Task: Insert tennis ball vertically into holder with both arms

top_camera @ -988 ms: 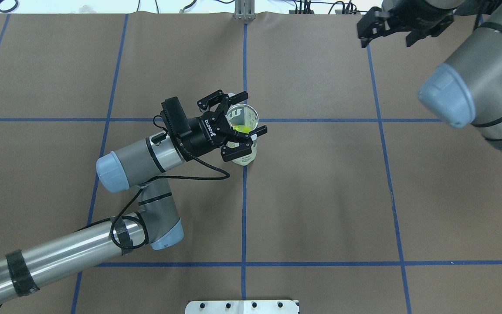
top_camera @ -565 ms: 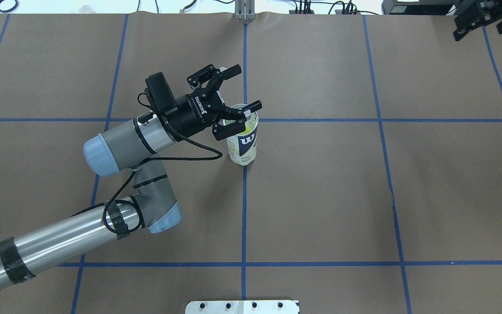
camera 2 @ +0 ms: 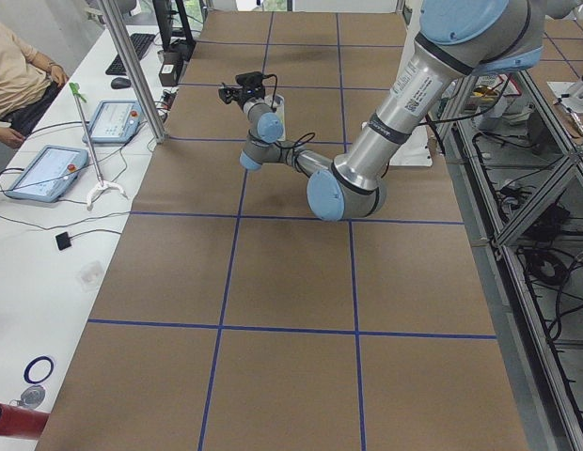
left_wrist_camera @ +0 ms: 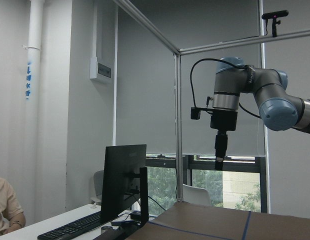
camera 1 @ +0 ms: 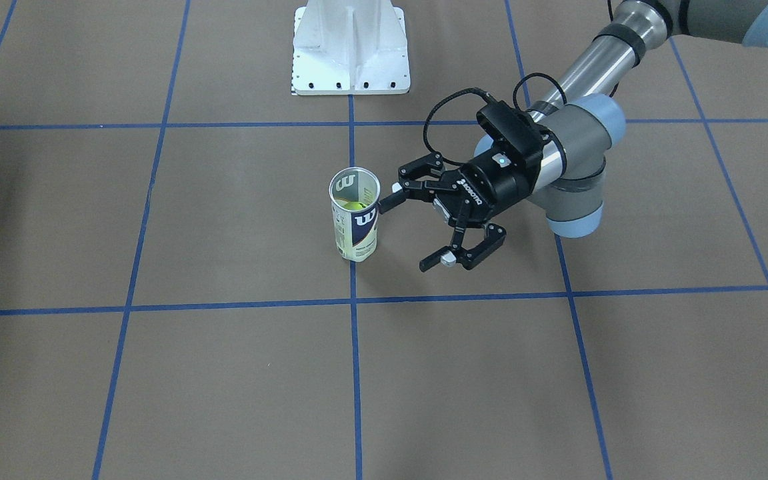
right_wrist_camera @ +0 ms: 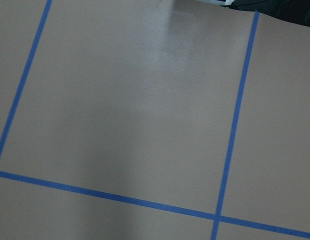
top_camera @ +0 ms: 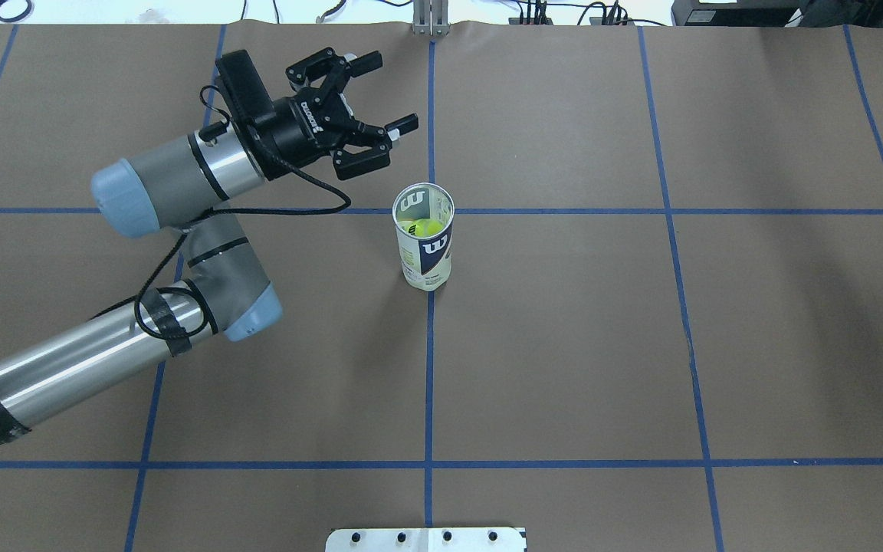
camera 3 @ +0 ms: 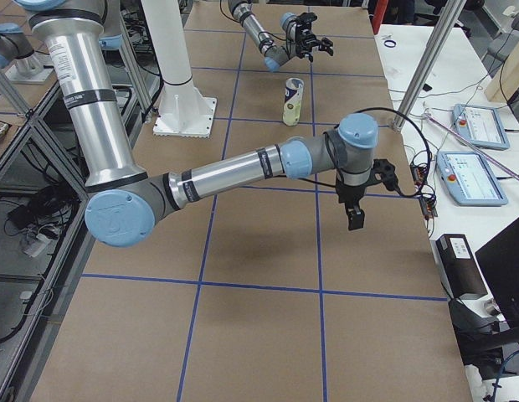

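Observation:
The holder [top_camera: 426,257], a clear can with a navy W label, stands upright at the table's middle, and the front-facing view [camera 1: 355,230] shows it too. The tennis ball [top_camera: 427,227] sits inside it, seen through the open top [camera 1: 357,206]. My left gripper [top_camera: 389,92] is open and empty, raised beyond and left of the can, apart from it; it also shows in the front-facing view [camera 1: 406,233]. My right gripper [camera 3: 355,218] points down over the table's right end, far from the can. It also shows small in the left wrist view [left_wrist_camera: 219,152]; I cannot tell whether it is open.
Brown paper with blue tape lines covers the table [top_camera: 564,345]. The white pedestal base [camera 1: 351,47] stands at the robot's edge. Tablets [camera 3: 477,126] and cables lie on the operators' side table. A person [camera 2: 19,75] sits beyond the far side.
My left gripper has drawn back from the can's rim, up and to the left, still open. The right arm has swung out of the overhead view. The ball stays in the can.

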